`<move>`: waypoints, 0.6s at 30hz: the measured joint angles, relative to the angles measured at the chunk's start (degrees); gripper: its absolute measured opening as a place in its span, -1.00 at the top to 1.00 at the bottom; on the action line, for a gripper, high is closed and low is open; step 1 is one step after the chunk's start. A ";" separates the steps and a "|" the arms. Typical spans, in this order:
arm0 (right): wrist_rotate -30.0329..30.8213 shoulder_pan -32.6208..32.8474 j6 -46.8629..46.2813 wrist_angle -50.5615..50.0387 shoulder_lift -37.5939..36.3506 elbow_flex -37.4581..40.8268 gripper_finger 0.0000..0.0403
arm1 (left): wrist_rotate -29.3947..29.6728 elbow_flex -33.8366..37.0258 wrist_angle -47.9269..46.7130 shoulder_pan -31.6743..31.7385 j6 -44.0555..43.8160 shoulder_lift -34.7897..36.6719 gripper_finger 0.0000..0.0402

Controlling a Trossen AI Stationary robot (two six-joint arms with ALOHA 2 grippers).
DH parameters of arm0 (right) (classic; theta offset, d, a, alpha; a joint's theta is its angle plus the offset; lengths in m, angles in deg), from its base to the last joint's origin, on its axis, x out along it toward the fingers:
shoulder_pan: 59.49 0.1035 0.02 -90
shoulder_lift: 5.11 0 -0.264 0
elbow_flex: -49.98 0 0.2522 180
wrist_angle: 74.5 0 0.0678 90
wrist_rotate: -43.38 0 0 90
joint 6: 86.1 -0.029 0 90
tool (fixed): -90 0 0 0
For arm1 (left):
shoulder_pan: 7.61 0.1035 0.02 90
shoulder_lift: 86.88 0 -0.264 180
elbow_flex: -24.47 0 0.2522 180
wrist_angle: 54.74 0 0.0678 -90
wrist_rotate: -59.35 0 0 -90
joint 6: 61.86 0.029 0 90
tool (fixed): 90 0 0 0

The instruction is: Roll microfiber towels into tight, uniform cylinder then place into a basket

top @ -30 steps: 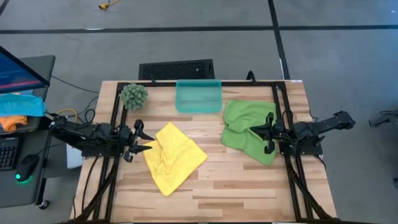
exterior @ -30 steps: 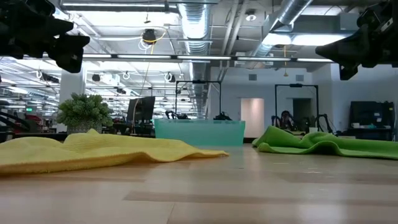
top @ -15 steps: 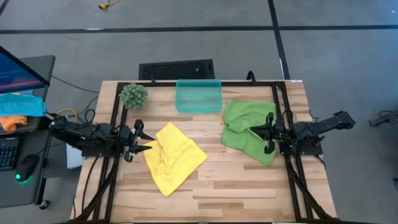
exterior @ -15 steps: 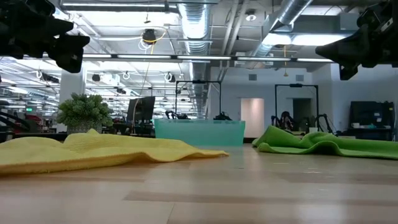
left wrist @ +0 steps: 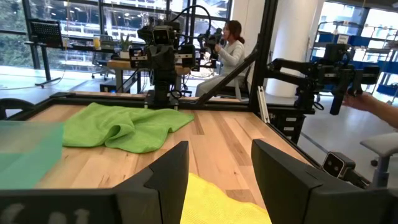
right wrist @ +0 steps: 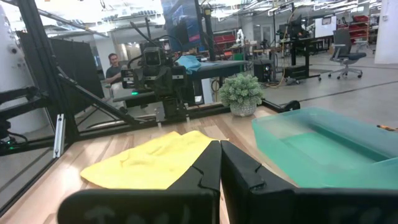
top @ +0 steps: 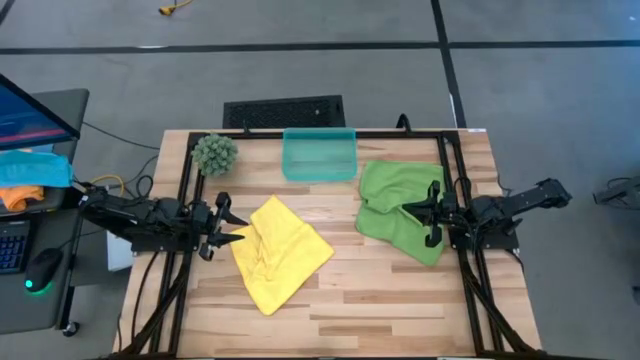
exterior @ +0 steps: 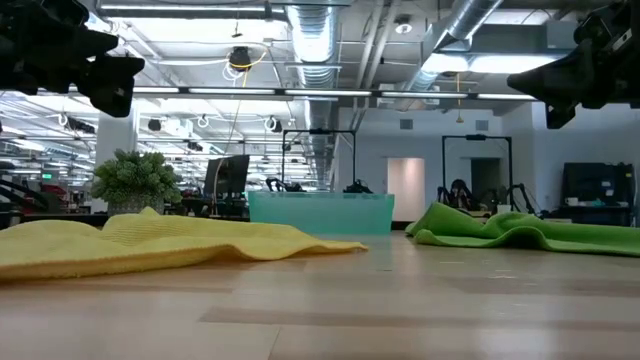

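The high view looks straight down on the whole table [top: 330, 300]. The low view sits at tabletop level, facing the basket [exterior: 320, 212] and the room behind. Each wrist view looks across the table toward the opposite arm, one from each side of the basket; all four share it.

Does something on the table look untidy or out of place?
Both towels lie crumpled, not rolled: the yellow towel left of centre, the green towel partly folded over itself. The basket holds nothing.

Yellow towel [top: 276, 253] and green towel [top: 395, 205] lie unrolled near empty teal basket [top: 319, 155]
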 joint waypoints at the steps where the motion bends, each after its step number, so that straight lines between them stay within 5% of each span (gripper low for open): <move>1: 0.01 0.01 0.00 -0.01 0.00 0.01 0.85 | 0.00 -0.01 0.01 0.00 0.00 0.01 0.17; 18: 0.01 0.01 0.02 1.04 0.01 0.04 0.85 | 0.00 -0.01 0.00 -0.01 0.00 0.01 0.17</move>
